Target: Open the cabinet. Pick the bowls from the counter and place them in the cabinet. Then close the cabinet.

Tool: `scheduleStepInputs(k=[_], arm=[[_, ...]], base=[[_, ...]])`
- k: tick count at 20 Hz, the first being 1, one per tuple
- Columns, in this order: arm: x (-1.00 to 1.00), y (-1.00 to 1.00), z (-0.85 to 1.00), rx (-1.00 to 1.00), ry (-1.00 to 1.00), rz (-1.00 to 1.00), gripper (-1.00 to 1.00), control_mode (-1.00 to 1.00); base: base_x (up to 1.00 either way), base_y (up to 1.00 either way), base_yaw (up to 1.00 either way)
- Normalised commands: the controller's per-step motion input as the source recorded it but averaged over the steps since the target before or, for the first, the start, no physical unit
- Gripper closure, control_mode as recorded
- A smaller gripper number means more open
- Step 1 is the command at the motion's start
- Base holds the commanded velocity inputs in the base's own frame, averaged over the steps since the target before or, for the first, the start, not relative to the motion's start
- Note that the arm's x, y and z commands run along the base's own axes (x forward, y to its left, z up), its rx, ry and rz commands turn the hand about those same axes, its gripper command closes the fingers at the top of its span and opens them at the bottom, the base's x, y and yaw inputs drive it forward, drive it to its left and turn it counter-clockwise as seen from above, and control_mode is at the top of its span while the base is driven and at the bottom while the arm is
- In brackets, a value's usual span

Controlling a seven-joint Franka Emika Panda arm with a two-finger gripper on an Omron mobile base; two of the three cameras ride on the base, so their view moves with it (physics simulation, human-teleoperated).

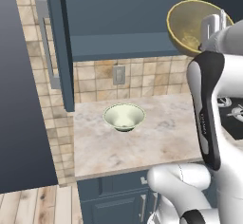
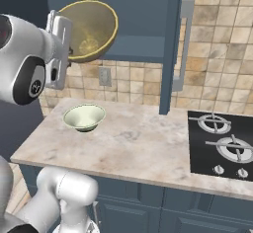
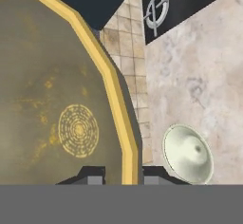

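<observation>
Cabinet (image 1: 142,23) open, both doors swung out; the left door (image 1: 59,42) juts over the counter's left end, the right door (image 2: 173,44) hangs edge-on near the stovetop (image 2: 222,145).

Gripper (image 3: 122,173) nearly closed, pinching the rim of the yellow bowl (image 2: 89,29): in the hand view 1 finger sits inside the rim and 1 outside. The bowl is held high, tipped on its side, its mouth facing out toward the cameras, level with the cabinet's lower shelf (image 1: 123,45) and in front of the opening. Whether it has crossed the shelf's front edge I cannot tell.

Pale bowl (image 1: 124,116) upright on the counter (image 1: 156,142), toward the back left, well apart from the gripper and below it.

Risks, as judged:
- Grip is on 1 thin edge only. A wide bowl hanging from its rim can pivot or slide out between the fingers if the wrist swings fast.
- Bowl is tilted steeply. Let go like this and it likely rolls or tips off the shelf lip, then drops to the counter, possibly onto the pale bowl.
- Far rim could catch the shelf's front edge or the cabinet frame on the way in, which would twist it in the fingers.
- Arm is stretched high; its elbow passes close to the open doors, and a bump could swing 1 door into the path.
- 1 bowl remains on the counter; closing comes last.
</observation>
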Motion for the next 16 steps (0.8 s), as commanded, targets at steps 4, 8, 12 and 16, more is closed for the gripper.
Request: scheduleStepInputs(k=[4, 8, 12, 16], arm=[[0.36, -0.06, 0.00, 0.00, -0.01, 0.00, 1.00, -1.00], [0.47, -0.13, 0.00, 0.00, 0.00, 0.01, 1.00, -1.00], [0.48, -0.19, 0.00, 0.00, 0.00, 0.03, 1.00, -1.00], [0.43, -0.19, 0.00, 0.00, 0.00, 0.03, 1.00, -1.00]], base=[[0.00, 0.00, 0.00], [0.00, 0.00, 0.00], [0.00, 0.00, 0.00], [0.00, 0.00, 0.00]])
